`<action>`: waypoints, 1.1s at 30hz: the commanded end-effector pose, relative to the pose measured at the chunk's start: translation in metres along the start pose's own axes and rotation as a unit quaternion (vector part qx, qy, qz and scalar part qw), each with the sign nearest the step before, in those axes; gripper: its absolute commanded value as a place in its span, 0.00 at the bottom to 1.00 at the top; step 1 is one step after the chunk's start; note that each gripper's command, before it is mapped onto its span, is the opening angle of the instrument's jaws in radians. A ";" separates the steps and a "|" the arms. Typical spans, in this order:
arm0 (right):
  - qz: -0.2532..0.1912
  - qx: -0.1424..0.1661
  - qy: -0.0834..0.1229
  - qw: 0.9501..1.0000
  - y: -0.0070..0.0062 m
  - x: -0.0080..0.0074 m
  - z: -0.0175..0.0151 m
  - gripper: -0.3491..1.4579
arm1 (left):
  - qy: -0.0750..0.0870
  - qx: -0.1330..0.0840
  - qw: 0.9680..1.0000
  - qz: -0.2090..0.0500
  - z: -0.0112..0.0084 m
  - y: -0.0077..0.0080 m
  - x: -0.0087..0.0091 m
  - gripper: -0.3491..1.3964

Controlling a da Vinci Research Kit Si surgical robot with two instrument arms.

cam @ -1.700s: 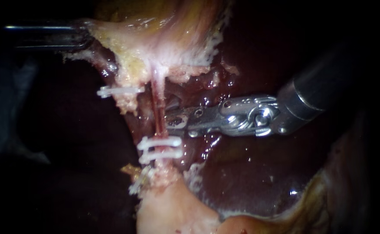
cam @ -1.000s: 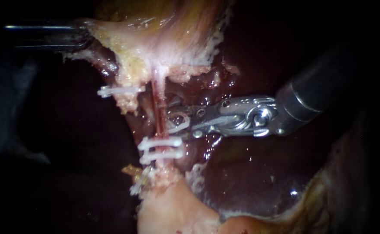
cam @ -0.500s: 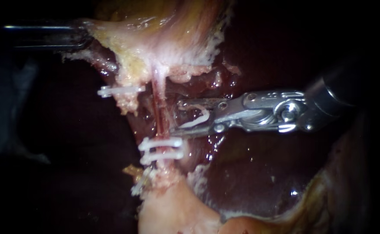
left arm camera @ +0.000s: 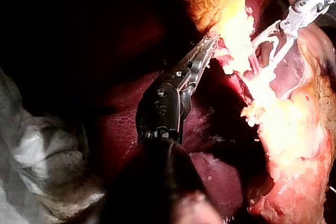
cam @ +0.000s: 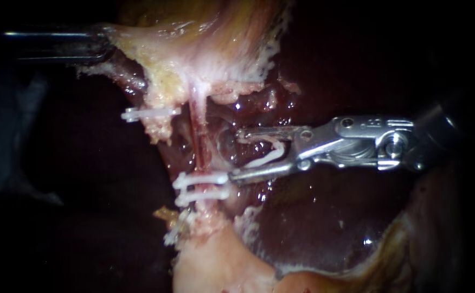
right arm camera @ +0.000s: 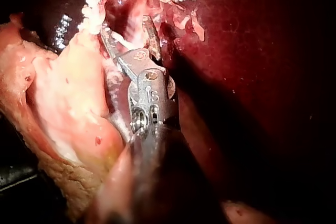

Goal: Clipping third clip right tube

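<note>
Right instrument (cam: 235, 154) jaws wide, white clip (cam: 264, 157) spanning jaw to jaw, tips just right of right tube (cam: 197, 138), not around it | set clips (cam: 200, 179) on tube, nearer, beside lower jaw tip | left instrument (cam: 104, 46) clamped on gallbladder (cam: 194, 49) edge, far left

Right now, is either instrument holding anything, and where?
Left instrument grips the gallbladder at its edge; right instrument holds an open clip between its jaws.

Centre brightly lit, edges dark; glare on wet liver (cam: 365, 240).
</note>
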 end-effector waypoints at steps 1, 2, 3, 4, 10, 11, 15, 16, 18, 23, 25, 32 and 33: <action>0.009 0.002 0.004 1.000 -0.0001 0.0001 0.0001 0.47 | 0.000 0.000 1.000 0.000 0.0000 0.0000 0.0000 0.00; 0.016 0.007 0.009 1.000 -0.0003 0.0001 0.0001 0.47 | 0.000 0.000 1.000 0.000 0.0000 0.0000 0.0000 0.00; 0.021 0.011 0.013 1.000 -0.0004 0.0002 0.0002 0.47 | 0.000 0.000 1.000 0.000 0.0000 0.0000 0.0000 0.00; 0.028 0.015 0.017 0.999 -0.0005 0.0002 0.0002 0.47 | 0.000 0.000 1.000 0.000 0.0000 0.0000 0.0000 0.00; 0.049 0.029 0.022 0.998 -0.0010 0.0009 0.0004 0.47 | 0.000 0.000 1.000 0.000 -0.0001 0.0000 0.0000 0.00; 0.050 0.029 0.022 0.998 -0.0009 0.0010 0.0004 0.47 | 0.000 0.000 1.000 0.000 -0.0001 0.0000 0.0000 0.00; 0.062 0.030 0.027 0.997 -0.0006 0.0020 0.0002 0.47 | 0.000 0.000 1.000 0.000 -0.0001 0.0000 0.0000 0.00; 0.065 0.031 0.029 0.997 -0.0005 0.0022 0.0002 0.47 | 0.000 0.000 1.000 0.000 -0.0001 0.0000 0.0000 0.00; 0.070 0.031 0.031 0.997 -0.0003 0.0028 0.0003 0.47 | 0.000 0.000 1.000 0.000 -0.0001 0.0000 0.0000 0.00; 0.078 0.031 0.038 0.996 0.0000 0.0037 0.0009 0.47 | 0.000 0.000 1.000 0.000 -0.0001 0.0000 0.0000 0.00; 0.079 0.030 0.038 0.996 0.0002 0.0039 0.0014 0.47 | 0.000 0.000 1.000 0.000 -0.0001 0.0000 0.0000 0.00; 0.082 0.028 0.041 0.995 0.0005 0.0045 0.0026 0.47 | 0.000 0.000 1.000 0.000 -0.0002 0.0000 -0.0001 0.00; 0.083 0.028 0.041 0.995 0.0005 0.0046 0.0027 0.47 | 0.000 0.000 1.000 0.000 -0.0001 0.0000 -0.0001 0.00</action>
